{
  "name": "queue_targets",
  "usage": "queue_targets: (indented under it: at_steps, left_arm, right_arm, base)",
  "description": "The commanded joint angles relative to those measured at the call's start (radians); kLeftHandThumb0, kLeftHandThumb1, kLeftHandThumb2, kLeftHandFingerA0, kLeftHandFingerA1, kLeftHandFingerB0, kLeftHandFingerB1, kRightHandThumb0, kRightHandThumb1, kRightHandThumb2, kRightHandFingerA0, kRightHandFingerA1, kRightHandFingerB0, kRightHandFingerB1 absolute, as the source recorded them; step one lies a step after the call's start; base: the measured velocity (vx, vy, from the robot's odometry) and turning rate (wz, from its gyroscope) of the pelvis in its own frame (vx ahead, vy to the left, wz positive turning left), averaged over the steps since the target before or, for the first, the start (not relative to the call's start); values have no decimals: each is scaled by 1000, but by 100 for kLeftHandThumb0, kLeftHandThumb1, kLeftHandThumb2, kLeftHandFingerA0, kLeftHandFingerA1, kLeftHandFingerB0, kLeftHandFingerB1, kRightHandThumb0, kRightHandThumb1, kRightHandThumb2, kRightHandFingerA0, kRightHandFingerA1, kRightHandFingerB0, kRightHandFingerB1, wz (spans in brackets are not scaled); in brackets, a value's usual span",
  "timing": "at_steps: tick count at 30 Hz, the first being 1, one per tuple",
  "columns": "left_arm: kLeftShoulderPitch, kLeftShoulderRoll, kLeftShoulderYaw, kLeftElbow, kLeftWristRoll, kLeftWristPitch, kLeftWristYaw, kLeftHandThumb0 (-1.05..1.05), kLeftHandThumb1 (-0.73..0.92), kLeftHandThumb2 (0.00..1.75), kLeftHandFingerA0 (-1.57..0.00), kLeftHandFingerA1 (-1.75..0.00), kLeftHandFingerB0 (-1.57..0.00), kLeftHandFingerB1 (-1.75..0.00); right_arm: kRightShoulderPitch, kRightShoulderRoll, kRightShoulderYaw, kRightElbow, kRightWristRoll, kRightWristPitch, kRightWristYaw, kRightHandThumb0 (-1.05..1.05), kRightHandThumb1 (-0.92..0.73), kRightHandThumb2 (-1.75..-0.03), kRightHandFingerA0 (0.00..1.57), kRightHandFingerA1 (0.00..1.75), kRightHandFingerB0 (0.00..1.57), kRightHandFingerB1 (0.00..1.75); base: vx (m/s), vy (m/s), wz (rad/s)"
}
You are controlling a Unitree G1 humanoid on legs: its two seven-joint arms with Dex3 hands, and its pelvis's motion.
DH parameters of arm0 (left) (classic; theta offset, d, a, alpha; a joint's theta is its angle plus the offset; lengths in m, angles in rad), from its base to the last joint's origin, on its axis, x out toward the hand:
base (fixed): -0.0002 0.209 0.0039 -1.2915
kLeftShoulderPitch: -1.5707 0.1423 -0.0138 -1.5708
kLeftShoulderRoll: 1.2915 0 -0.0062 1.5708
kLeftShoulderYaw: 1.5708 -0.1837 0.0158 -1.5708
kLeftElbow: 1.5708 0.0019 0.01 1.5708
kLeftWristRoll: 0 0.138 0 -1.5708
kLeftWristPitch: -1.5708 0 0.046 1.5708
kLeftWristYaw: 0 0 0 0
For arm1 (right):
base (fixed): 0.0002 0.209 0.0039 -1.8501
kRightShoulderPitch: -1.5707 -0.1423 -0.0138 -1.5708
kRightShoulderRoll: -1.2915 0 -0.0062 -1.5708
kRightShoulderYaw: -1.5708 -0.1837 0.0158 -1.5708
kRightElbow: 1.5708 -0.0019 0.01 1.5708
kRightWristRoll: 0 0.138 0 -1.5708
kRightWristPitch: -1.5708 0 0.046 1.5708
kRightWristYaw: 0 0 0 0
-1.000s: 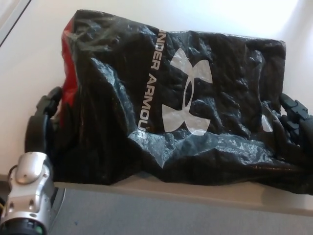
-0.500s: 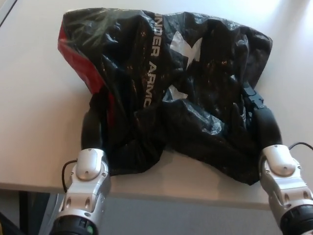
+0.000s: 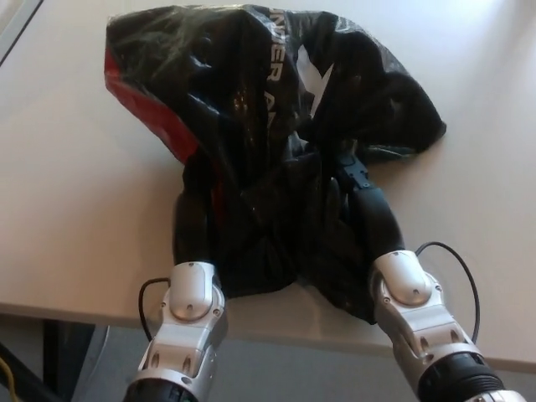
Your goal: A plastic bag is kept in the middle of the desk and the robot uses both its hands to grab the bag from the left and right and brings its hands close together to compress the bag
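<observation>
While both hands, left hand (image 3: pixel 194 219), right hand (image 3: pixel 356 197), clutch the black bag (image 3: pixel 268 92), pale desk (image 3: pixel 75 218), grey floor below.

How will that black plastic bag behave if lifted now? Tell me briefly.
The black plastic bag is probably floppy: it has crumpled into folds between the left hand and right hand. Its glossy film may be slippery. It looks light, puffed rather than stuffed.

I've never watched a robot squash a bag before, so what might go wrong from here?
The bag lies on the desk near its front edge, so more squeezing might drag it off. Only its lower part is pinched between the left hand and right hand; the puffy top could slip free. Thin plastic might tear.
</observation>
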State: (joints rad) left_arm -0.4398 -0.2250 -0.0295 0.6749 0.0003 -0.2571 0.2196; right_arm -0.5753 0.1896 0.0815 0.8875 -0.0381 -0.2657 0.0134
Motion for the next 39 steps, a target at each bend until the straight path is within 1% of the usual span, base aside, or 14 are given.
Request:
queue_targets:
  at_steps: [1,13,20,23,27,29,30,32,33,34,36,37,38,39]
  left_arm:
    - [14,11,-11,-54,-16,-46,-86,-79,92,122,0,-6,0,-8]
    - [51,10,-7,-103,-27,-12,-135,-79,92,121,0,-8,0,-11]
    - [63,15,-10,-89,-18,-9,-148,-67,92,103,0,0,0,-9]
    - [85,28,-14,-120,-7,19,-143,-79,90,121,0,-8,0,-10]
    - [118,92,26,-237,3,148,-103,-70,92,126,0,-25,-1,-22]
    - [131,135,65,-273,-12,158,-105,-80,92,91,-5,-32,-11,-28]
    - [133,168,90,-285,-14,150,-103,-32,61,119,-3,-51,0,-47]
    - [137,215,130,-310,-18,149,-102,-74,92,90,-20,-42,-27,-36]
    - [143,234,153,-342,-29,161,-103,-72,87,123,-19,-53,-35,-56]
    - [160,259,178,-378,-42,170,-112,-76,91,82,-30,-51,-43,-48]
    - [177,301,207,-444,-58,197,-142,-73,92,80,-32,-51,-46,-50]
    - [191,330,214,-475,-59,191,-167,-73,92,85,-32,-53,-44,-51]
    - [214,363,228,-532,-64,200,-189,-68,84,121,-34,-59,-46,-62]
    - [222,373,232,-556,-67,208,-195,-68,84,121,-34,-59,-46,-62]
  right_arm:
    - [17,-11,44,-35,-22,-50,71,-87,-88,-122,0,11,0,10]
    - [41,-19,58,-50,-28,-53,73,-86,-86,-120,0,13,0,12]
    - [49,-30,61,-44,-37,-46,63,-81,-92,-79,0,5,0,11]
    - [69,-40,53,-61,-25,-20,72,-86,-82,-119,0,17,0,12]
    - [98,-139,20,-107,-29,-21,91,-82,-76,-113,0,20,0,15]
    - [110,-183,3,-114,-32,-37,84,-81,-72,-111,0,29,5,22]
    - [121,-217,-12,-132,-33,-44,79,-89,-77,-80,7,29,6,21]
    - [148,-271,-32,-185,-40,-51,74,-78,-68,-109,0,38,8,28]
    - [170,-304,-43,-237,-42,-44,78,-78,-68,-109,0,41,10,32]
    - [199,-332,-53,-288,-45,-48,80,-87,-73,-109,6,45,12,36]
    - [226,-370,-66,-349,-52,-33,78,-82,-90,-68,16,34,14,27]
    - [246,-392,-74,-386,-55,-32,80,-37,-46,-108,2,49,0,47]
    - [266,-420,-87,-413,-57,-57,80,-83,-90,-67,21,38,19,30]
    - [273,-429,-91,-424,-57,-65,79,-83,-90,-67,21,38,19,30]
  base:
    - [0,0,0]
    - [0,0,0]
    - [0,0,0]
    - [0,0,0]
    - [0,0,0]
    - [0,0,0]
    - [0,0,0]
    - [0,0,0]
    - [0,0,0]
    - [0,0,0]
    - [0,0,0]
    - [0,0,0]
    - [0,0,0]
    - [0,0,0]
